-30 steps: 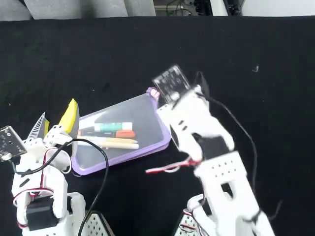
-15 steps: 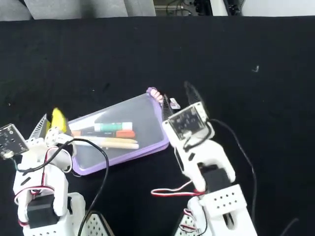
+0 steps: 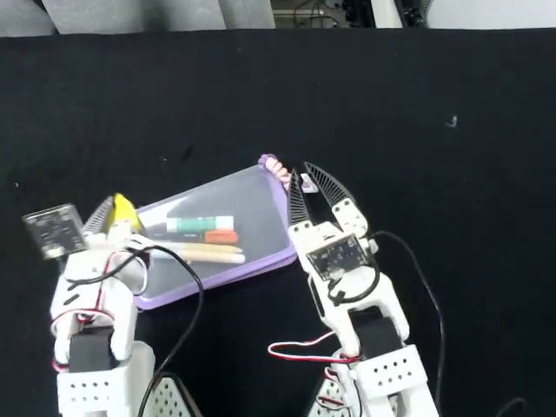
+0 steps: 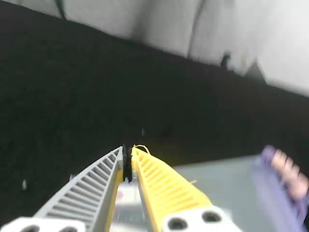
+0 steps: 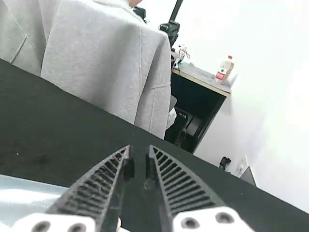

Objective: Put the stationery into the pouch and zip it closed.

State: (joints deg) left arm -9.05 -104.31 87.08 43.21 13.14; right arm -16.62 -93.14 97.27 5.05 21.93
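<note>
A purple-edged pouch (image 3: 252, 208) with a clear face lies flat on the black table. Through the face I see a green-and-white glue stick (image 3: 200, 224), an orange pen (image 3: 204, 236) and a pale pencil (image 3: 208, 252). A pink zipper pull (image 3: 274, 165) sits at the pouch's far right corner. My left gripper (image 3: 117, 208), one finger yellow and one grey, is shut at the pouch's left end with nothing in it; its tips (image 4: 128, 152) meet, and the pouch (image 4: 231, 183) lies beside them. My right gripper (image 3: 302, 171), black-fingered, is narrowly open just right of the pouch's right end, holding nothing (image 5: 138, 155).
Black cloth covers the whole table (image 3: 434, 104), with wide free room to the back and right. A red-and-white cable (image 3: 300, 349) loops at the right arm's base. Grey fabric (image 5: 96, 58) hangs beyond the far edge.
The right arm pulled back from over the pouch's zipper corner toward the front edge. The left gripper's fingers closed and it turned in toward the pouch's left end.
</note>
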